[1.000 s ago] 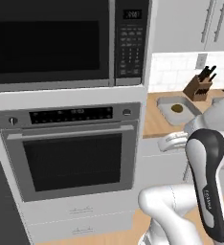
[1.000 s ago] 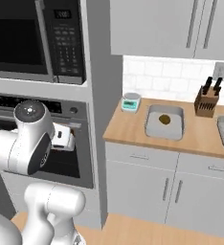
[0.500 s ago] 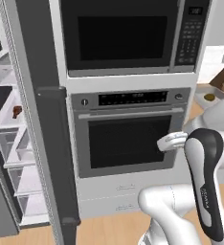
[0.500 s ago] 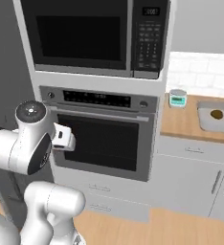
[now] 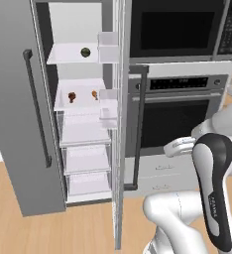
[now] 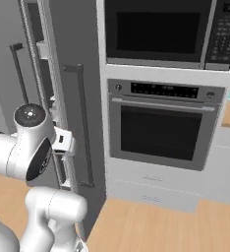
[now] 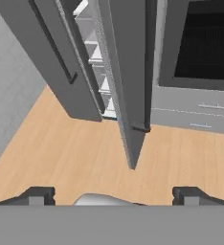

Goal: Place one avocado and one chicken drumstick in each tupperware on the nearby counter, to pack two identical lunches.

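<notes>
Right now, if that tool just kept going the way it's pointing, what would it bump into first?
Probably the wooden floor: the open tool points down at bare boards in front of the fridge door, nothing between. Depth is hard to judge.

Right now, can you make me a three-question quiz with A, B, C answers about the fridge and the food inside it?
1. Where is the dark green avocado?
A. on the top shelf of the fridge
B. on the floor
C. inside the oven

2. How many chicken drumsticks lie on the second shelf?
A. none
B. two
C. five

3. What state is the fridge in?
A. both doors shut
B. doors open, shelves showing
C. tipped over

Answers:
1. A, the round green fruit sits alone on the highest shelf in the left base view.
2. B, a dark drumstick and a lighter orange drumstick lie there.
3. B, both grey doors swing outward and the white shelves show between them.
</notes>
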